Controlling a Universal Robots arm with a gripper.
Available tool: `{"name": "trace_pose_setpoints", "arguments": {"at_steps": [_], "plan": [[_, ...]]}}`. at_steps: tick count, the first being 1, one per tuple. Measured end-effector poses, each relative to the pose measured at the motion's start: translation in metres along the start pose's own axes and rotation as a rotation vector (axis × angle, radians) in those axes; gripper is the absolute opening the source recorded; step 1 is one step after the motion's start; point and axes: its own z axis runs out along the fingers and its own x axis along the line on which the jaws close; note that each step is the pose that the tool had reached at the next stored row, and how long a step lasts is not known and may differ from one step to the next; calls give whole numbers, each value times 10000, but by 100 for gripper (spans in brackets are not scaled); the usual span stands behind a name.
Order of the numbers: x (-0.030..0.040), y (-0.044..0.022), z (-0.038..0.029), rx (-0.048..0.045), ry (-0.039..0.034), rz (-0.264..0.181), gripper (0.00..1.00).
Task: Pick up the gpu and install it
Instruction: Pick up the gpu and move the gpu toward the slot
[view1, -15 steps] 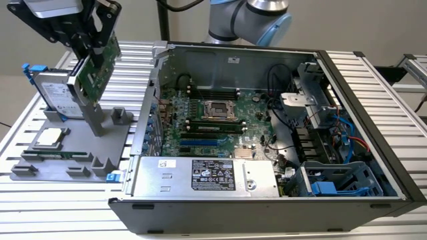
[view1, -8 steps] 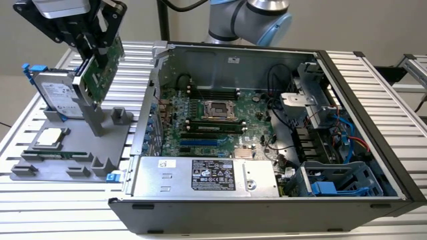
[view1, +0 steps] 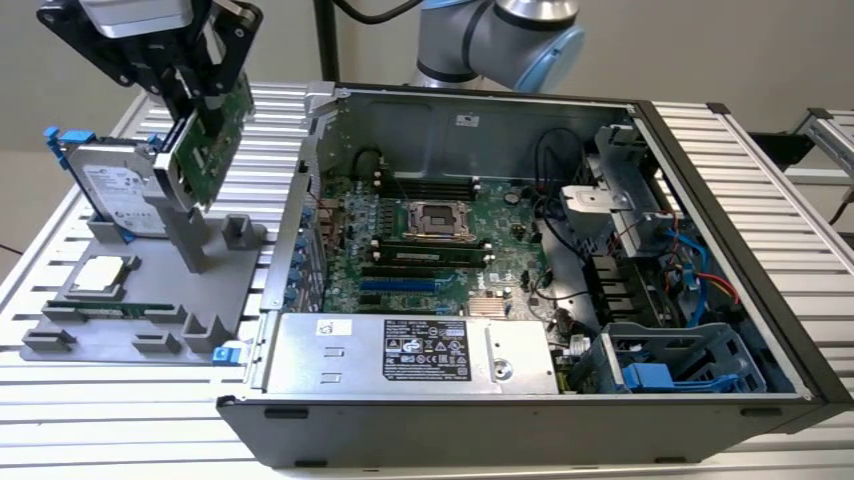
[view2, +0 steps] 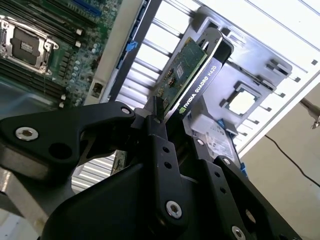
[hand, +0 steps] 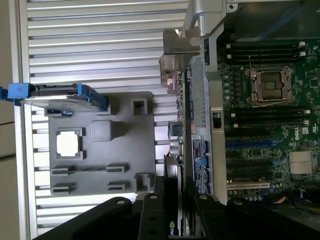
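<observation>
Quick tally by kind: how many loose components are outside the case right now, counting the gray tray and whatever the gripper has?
gpu: 1, clamped in the gripper
Hard drive: 1, standing on the gray tray
Processor chip: 1, on the tray
Memory stick: 1, on the tray
Total: 4

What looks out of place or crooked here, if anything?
Only the gpu: it hangs tilted above the grey tray, clamped in the end effector, beside the open computer case. Nothing looks spilled or broken.
</observation>
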Motion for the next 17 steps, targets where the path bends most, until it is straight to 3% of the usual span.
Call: {"name": "trace_pose_setpoints", "arguments": {"at_steps": [17], "plan": [[-162,12,4,0,0,-2,0]]}}
